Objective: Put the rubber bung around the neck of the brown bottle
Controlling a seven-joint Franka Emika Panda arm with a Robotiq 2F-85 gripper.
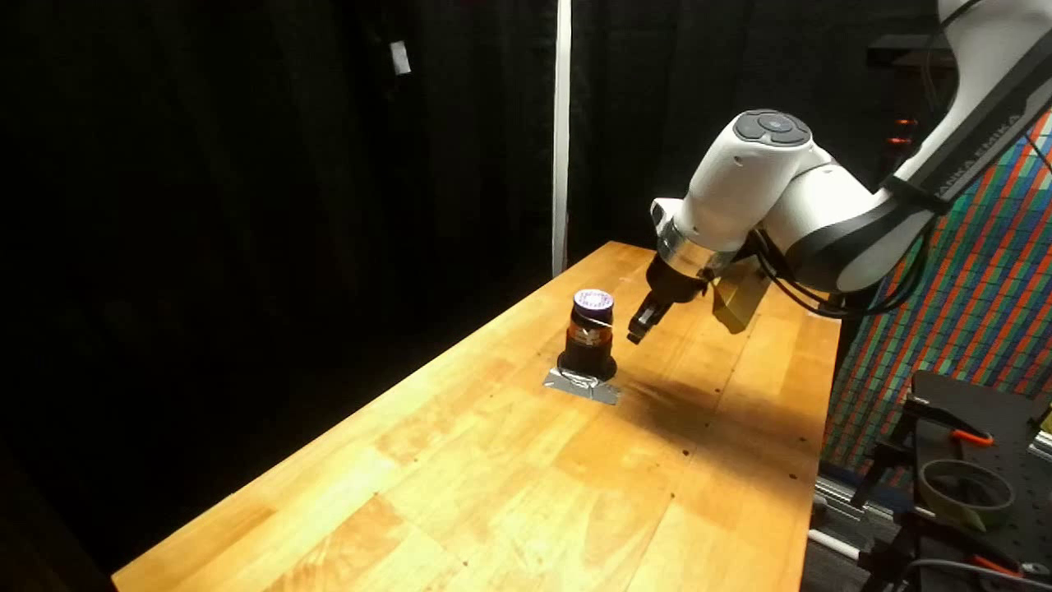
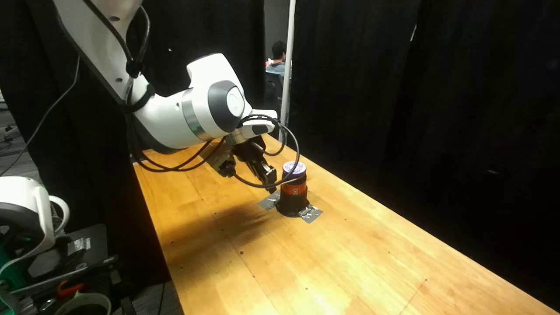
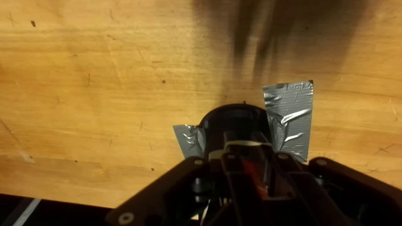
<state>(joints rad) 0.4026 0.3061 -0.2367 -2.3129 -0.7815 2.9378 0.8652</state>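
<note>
The brown bottle stands upright in a black base in both exterior views (image 1: 588, 335) (image 2: 294, 189). It has an amber middle and a purple-white top. A thin pale strip (image 1: 597, 321) crosses it below the top; I cannot tell what it is. My gripper (image 1: 636, 334) (image 2: 271, 188) points down beside the bottle, apart from it in an exterior view. In the wrist view, the gripper (image 3: 244, 137) has its fingers a little apart. A pale rubber band (image 3: 248, 143) spans both fingers just behind the tips. The fingers hide most of the bottle there, leaving a red-orange patch between them.
Grey tape (image 1: 583, 385) (image 3: 292, 119) fixes the black base (image 3: 234, 121) to the wooden table (image 1: 460, 493). A cable loop (image 2: 298, 151) from the arm passes in front of the bottle in an exterior view. A white pole (image 1: 562, 148) stands behind the table.
</note>
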